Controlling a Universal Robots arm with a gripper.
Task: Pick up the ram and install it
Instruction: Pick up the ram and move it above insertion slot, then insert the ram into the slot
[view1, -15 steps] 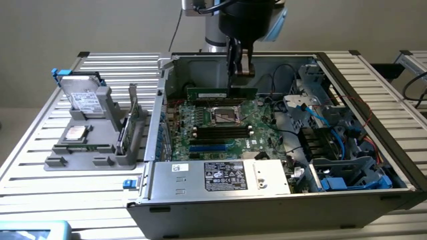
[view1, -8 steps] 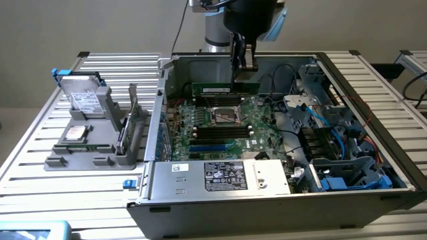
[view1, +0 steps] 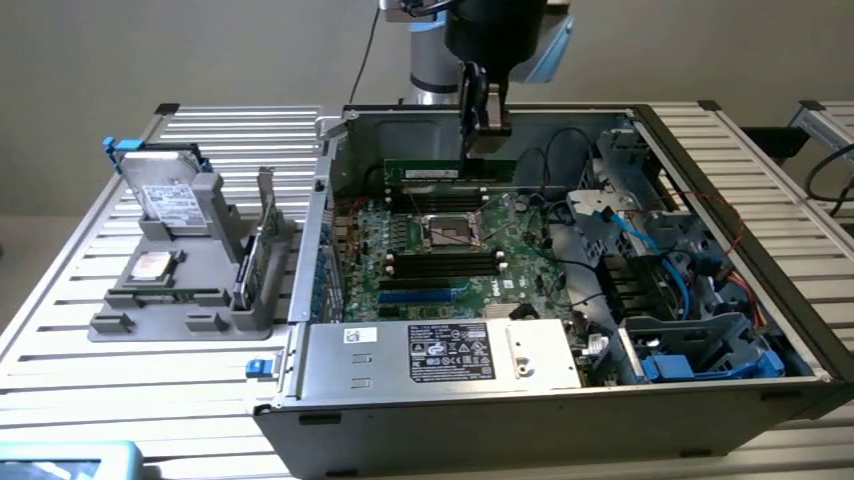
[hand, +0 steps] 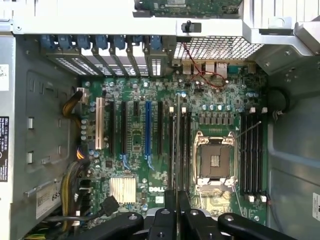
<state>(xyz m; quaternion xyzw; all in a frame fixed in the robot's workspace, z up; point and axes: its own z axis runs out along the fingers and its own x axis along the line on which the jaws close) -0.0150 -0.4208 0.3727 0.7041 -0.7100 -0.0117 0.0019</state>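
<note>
The ram (view1: 447, 172) is a long green stick with a pale label, held level on its long edge inside the open computer case (view1: 334, 180). My gripper (view1: 477, 150) comes down from above and is shut on its top edge. The wrist view looks straight down the ram (hand: 177, 145), so it appears as a thin line running away from my gripper (hand: 176, 200). It lines up with the black memory slots (hand: 184, 145) beside the CPU socket (hand: 215, 161). I cannot tell whether its lower edge touches a slot.
More memory slots (hand: 252, 150) lie on the socket's other side, and expansion slots (hand: 147, 127) are further along the board. The power supply (view1: 441, 350) fills the case front. Blue cables (view1: 638, 235) and a drive cage (view1: 701, 350) crowd the exterior view's right. A grey fixture (view1: 174, 300) outside holds a hard drive (view1: 167, 200) and an upright card (view1: 267, 235).
</note>
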